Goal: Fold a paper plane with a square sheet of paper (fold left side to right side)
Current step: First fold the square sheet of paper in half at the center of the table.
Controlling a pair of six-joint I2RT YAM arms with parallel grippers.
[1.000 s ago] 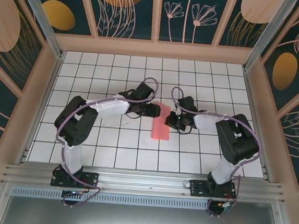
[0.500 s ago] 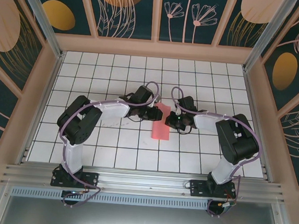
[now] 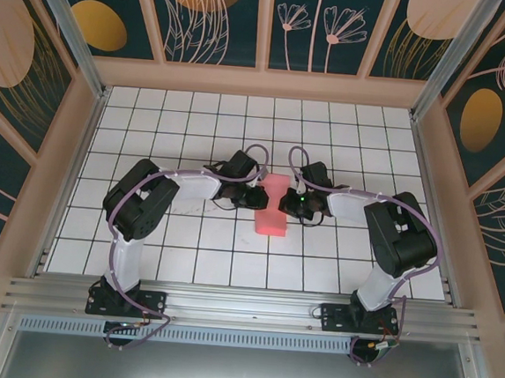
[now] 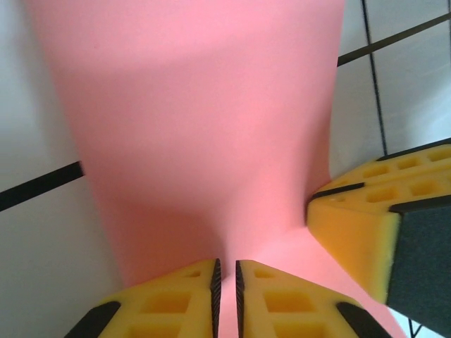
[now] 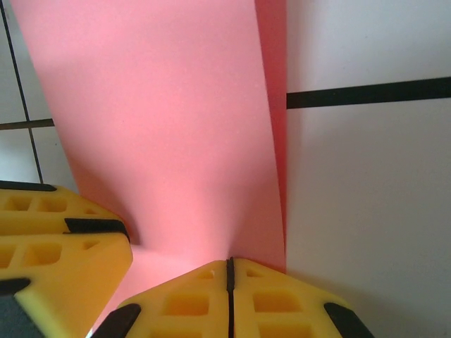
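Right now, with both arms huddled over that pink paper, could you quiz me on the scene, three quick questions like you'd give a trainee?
1. The left gripper and the right gripper meet at the pink-red paper. Which is closed on it? A) left alone B) right alone C) both
2. True or false: the paper lies flat and untouched on the tiled table.
3. Fill in: the gripper fingers are ___ in colour.
Key: 1 B; 2 false; 3 yellow.

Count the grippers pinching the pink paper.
1. The left gripper is still closing on the pink paper at its left edge; the right gripper pinches its right edge, directly opposite. None hidden.
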